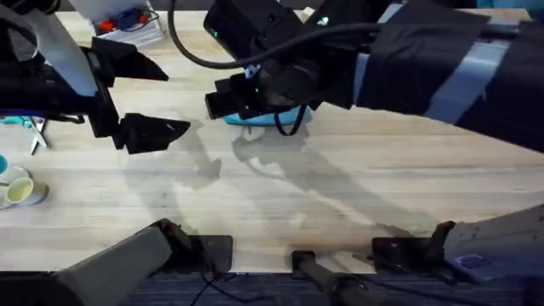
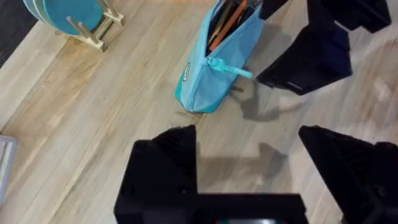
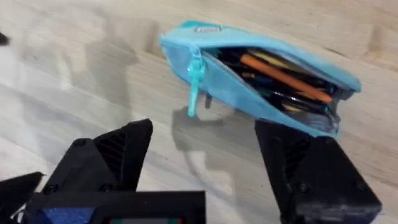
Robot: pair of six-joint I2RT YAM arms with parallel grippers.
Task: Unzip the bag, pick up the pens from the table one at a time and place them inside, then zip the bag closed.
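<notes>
Overhead, the bag [image 1: 255, 119] lies on the table [image 1: 340, 187] at mid-far, mostly hidden under the right arm, which reaches across from the right and blocks the view of it. A dark cord loops down over the bag's near edge. The left gripper [image 1: 157, 100] hangs above the table left of the bag, its black fingers spread apart with nothing between them. Scissors [image 1: 30, 129] lie at the far left edge, and a small cup sits nearer, also at the left edge. No writing can be read.

From the left wrist, the bag [image 2: 217, 59] lies unzipped, its teal zipper pull [image 2: 230, 67] hanging out over the side. An orange pen [image 2: 225, 25] shows inside the opening. A small white label [image 2: 186, 71] sits on the bag's end; its text is too small to read. A teal disc on a wooden stand [image 2: 78, 15] is well apart from the bag. The right gripper [image 2: 323, 50] hovers just beside the bag.

From the right wrist, the right gripper [image 3: 230, 168] has its fingers wide apart, holding nothing, just short of the bag [image 3: 249, 81]. Its mouth gapes; the orange pen [image 3: 283, 78] and a yellowish one [image 3: 267, 59] lie inside among dark items. The pull [image 3: 194, 84] dangles down the side.
</notes>
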